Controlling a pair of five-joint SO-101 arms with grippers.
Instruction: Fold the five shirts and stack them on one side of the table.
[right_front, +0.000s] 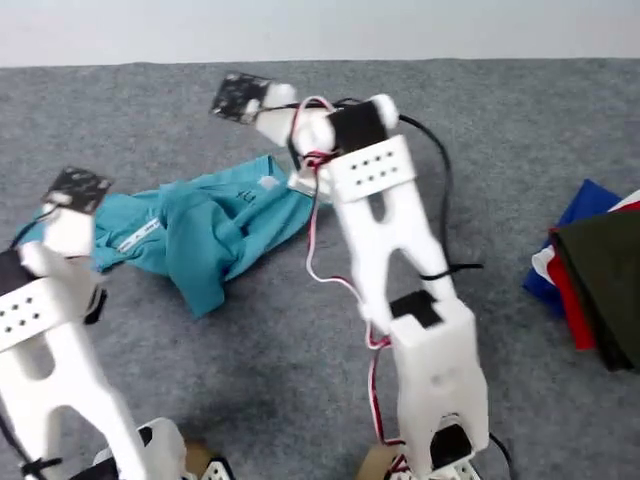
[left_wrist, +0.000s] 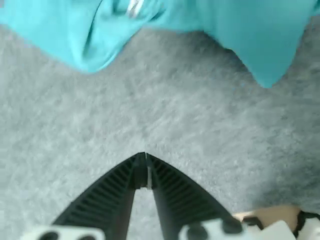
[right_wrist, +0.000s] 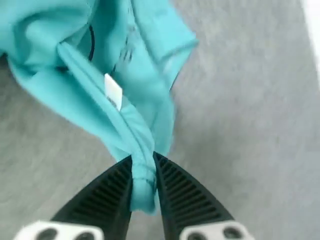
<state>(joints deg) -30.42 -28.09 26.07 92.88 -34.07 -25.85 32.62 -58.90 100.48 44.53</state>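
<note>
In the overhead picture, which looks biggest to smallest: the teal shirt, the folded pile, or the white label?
1. Teal shirt, lying crumpled.
2. Folded pile, cut off by the picture's edge, so its full size is unsure.
3. White label, clearly smallest.

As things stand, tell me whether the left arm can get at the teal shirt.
Probably yes. The left fingers, shut and empty, sit over bare carpet, and the teal shirt lies just ahead with nothing between. The right fingers grip its edge.

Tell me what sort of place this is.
Probably a robot test bench for laundry folding: two white plastic robot arms over a grey felt-covered table, a crumpled teal shirt, and a pile of folded dark, red and blue shirts.
</note>
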